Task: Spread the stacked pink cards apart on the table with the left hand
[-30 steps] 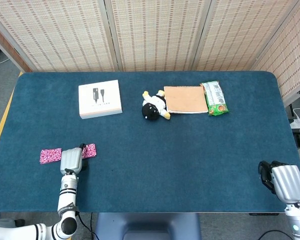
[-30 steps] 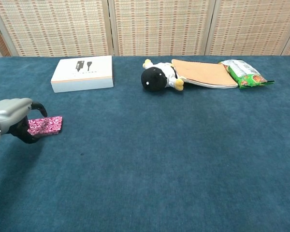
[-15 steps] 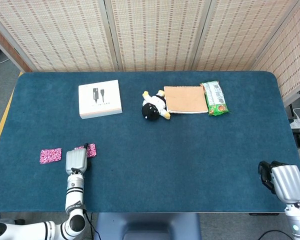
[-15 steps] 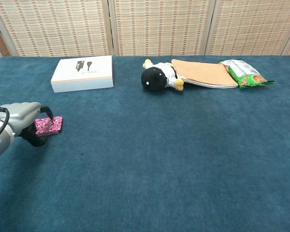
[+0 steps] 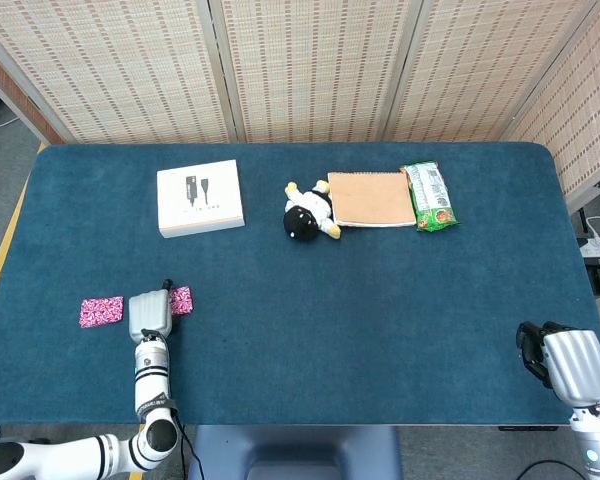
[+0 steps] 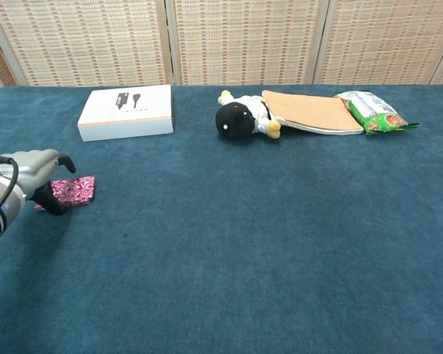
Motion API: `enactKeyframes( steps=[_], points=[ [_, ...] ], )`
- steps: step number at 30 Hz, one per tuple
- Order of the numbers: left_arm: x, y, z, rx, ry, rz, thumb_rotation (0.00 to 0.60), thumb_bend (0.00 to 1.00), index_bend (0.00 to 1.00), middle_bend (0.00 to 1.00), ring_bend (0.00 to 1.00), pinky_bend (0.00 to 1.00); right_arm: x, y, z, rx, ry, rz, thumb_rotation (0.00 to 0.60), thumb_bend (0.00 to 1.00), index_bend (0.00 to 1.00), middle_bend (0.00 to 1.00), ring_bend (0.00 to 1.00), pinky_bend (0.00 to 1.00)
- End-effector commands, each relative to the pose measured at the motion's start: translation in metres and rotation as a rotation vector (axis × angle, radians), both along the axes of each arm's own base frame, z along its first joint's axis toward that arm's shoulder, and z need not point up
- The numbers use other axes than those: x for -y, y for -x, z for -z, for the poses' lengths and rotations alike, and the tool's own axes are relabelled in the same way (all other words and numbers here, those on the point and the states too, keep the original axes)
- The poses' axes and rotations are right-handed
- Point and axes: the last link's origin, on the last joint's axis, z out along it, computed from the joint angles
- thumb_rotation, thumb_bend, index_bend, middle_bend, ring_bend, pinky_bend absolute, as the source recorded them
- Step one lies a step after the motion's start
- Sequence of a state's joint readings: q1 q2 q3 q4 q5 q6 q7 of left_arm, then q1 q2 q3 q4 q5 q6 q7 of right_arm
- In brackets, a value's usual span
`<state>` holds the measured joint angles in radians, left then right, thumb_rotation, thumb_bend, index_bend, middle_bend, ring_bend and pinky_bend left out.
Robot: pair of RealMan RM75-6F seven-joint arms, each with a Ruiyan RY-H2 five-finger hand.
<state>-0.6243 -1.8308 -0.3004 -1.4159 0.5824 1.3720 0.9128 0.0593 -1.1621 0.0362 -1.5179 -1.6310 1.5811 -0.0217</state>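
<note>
Covering part of one pink card (image 5: pixel 181 299), left hand (image 5: pixel 149 314) hides contact.

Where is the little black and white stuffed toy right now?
The black and white plush toy lies at the far middle of the blue table in the head view, touching the left edge of the tan notebook, with the white box further left.

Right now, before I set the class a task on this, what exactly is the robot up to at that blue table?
The robot's left hand rests at the near left of the blue felt table, working on patterned pink cards. One pink card lies apart to its left; another shows at its right, under the fingers. The right hand idles at the near right edge. A white box, a black plush toy, a brown notebook and a green snack packet lie untouched at the far side.
</note>
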Motion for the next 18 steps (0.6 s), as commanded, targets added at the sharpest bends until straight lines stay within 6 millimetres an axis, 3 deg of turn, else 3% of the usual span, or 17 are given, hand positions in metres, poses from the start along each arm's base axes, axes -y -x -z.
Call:
enactKeyframes(
  steps=[1, 18],
  points=[
    [-0.0002, 0.0033, 0.0004, -0.006, 0.008, -0.015, 0.6, 0.37, 0.19, 1.0, 1.0, 1.0, -0.0002, -0.0001, 0.0002, 0.0, -0.001, 0.0, 0.6, 0.47, 1.0, 0.82, 0.7, 0.83],
    [-0.0014, 0.0063, 0.001, 0.001, 0.012, -0.039, 0.6, 0.37, 0.2, 1.0, 1.0, 1.0, -0.0003, 0.0001, 0.0003, -0.002, -0.001, -0.001, 0.6, 0.47, 1.0, 0.82, 0.7, 0.83]
  ],
)
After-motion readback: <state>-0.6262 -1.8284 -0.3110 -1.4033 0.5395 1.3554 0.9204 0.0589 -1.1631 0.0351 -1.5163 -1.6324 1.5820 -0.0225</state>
